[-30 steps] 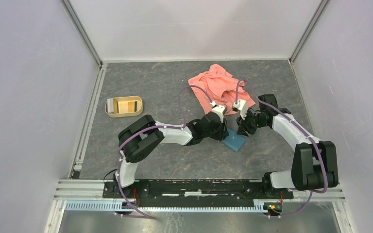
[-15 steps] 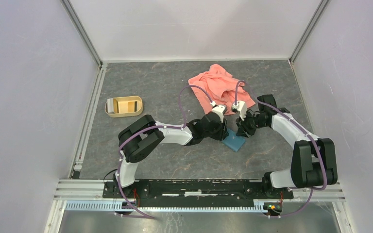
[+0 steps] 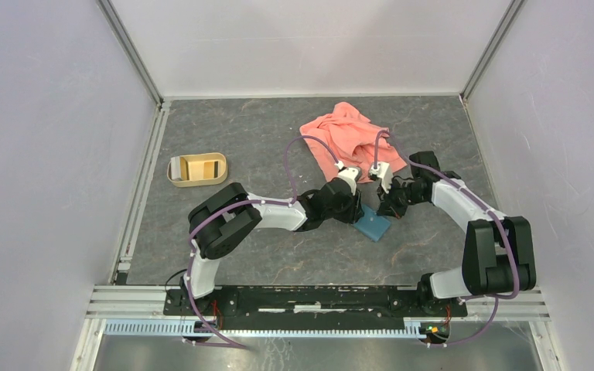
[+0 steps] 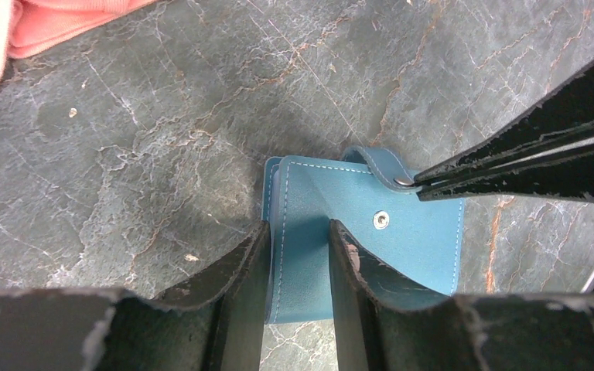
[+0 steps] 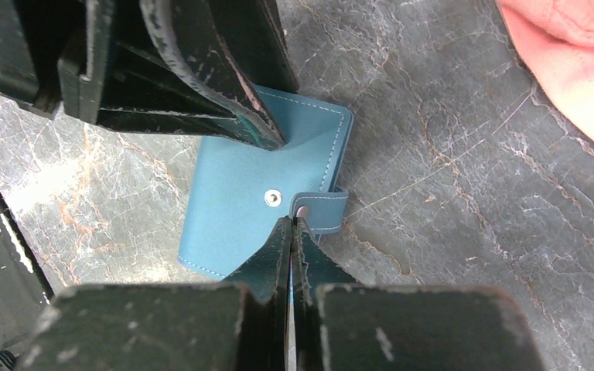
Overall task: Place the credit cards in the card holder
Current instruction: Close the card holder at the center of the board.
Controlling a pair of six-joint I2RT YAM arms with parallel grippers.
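The teal-blue card holder point(image 3: 373, 226) lies shut and flat on the dark stone table between both arms. My left gripper point(image 4: 298, 224) stands open over one end of it: one finger at the left edge, the other resting on the face point(image 4: 402, 247). My right gripper point(image 5: 292, 220) is shut, its tips pinching the end of the snap strap point(image 5: 321, 210), which curls up off the face beside the button point(image 5: 273, 199). The orange-gold credit cards point(image 3: 203, 167) sit far off to the left in a tan tray.
The tan oval tray point(image 3: 178, 179) stands at the left middle of the table. A crumpled salmon-pink cloth point(image 3: 348, 139) lies just behind both grippers. Grey walls and metal rails close in the table on three sides.
My right gripper's jaws have closed on the strap tab; a moment ago they stood apart. Both arms and the card holder have hardly shifted.
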